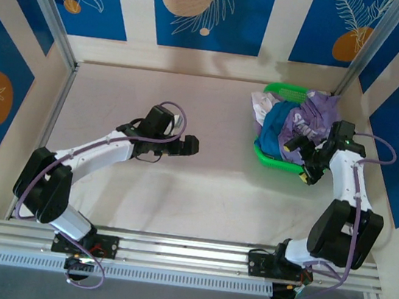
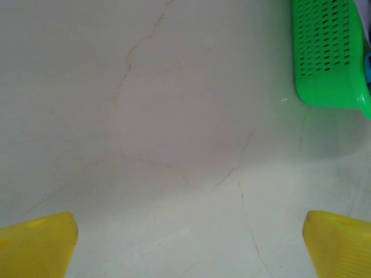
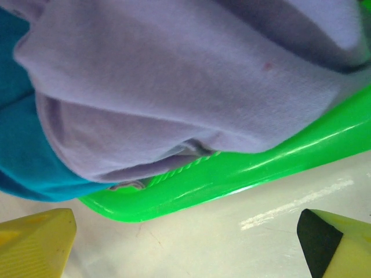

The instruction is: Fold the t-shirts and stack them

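The t-shirts lie heaped in a green basket [image 1: 264, 156] at the right of the table: a lavender one [image 1: 315, 112] on top, a teal one [image 1: 276, 124] beneath it and a white one [image 1: 260, 101] at the back. My right gripper [image 1: 304, 159] hovers at the basket's near right rim, open and holding nothing. In the right wrist view the lavender shirt [image 3: 191, 75] and the teal shirt [image 3: 23, 145] bulge over the basket rim [image 3: 232, 179], just beyond my open gripper [image 3: 185, 246]. My left gripper [image 1: 177, 149] hangs open over bare table at the middle, well left of the basket.
The left wrist view has the open left gripper [image 2: 188, 246], its yellow fingertips [image 2: 35, 246] wide apart over cracked table surface, and a corner of the basket [image 2: 324, 58] at the top right. Blue patterned walls and metal posts [image 1: 51, 13] enclose the table.
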